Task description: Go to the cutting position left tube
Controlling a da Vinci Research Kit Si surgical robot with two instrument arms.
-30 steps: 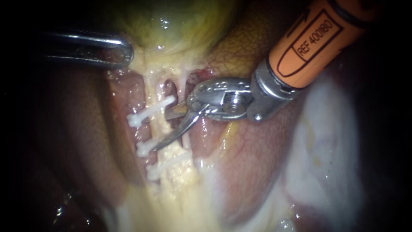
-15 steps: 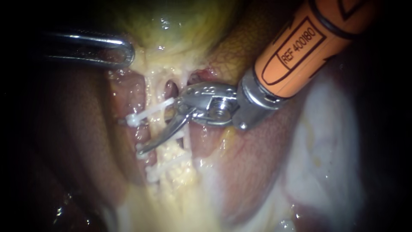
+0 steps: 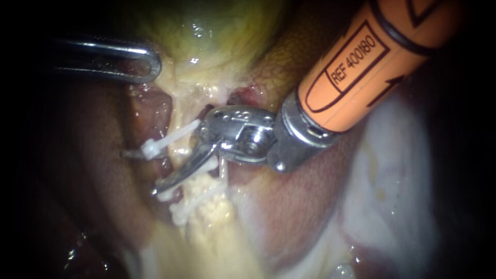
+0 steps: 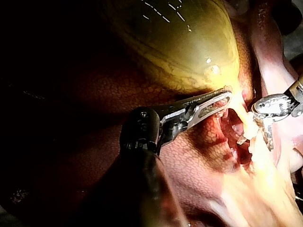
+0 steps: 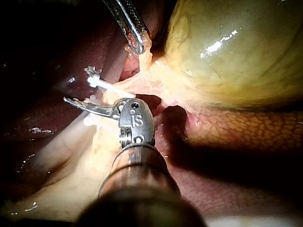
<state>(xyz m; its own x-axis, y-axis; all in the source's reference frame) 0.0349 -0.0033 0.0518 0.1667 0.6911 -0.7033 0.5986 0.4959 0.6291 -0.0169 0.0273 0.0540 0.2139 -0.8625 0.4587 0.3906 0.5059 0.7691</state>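
Three white clips cross the pale left tube [image 3: 182, 111]: an upper clip [image 3: 157, 146] and two lower clips [image 3: 183, 209] close together. My right instrument [image 3: 178, 173], on an orange shaft, reaches in with its blades open. One curved blade lies across the left tube between the upper and lower clips, and the other blade passes behind the tube, its tip showing on the left by the upper clip's head. In the right wrist view the curved blade [image 5: 90, 107] sits just under the upper clip [image 5: 102, 84]. My left instrument [image 3: 142, 64] is shut on the neck of the yellow-green gallbladder [image 3: 206, 26].
A thin right tube [image 3: 222, 173] runs down beside the right instrument's wrist [image 3: 243, 137]. Brown liver [image 3: 88, 155] lies to the left. Pink tissue and white fat [image 3: 382, 175] are on the right. Yellow fatty tissue [image 3: 212, 217] lies under the clips.
My right instrument has moved left and down, sliding its curved blade across the left tube between the clips. The upper clip has been nudged left. The left instrument has stayed put.
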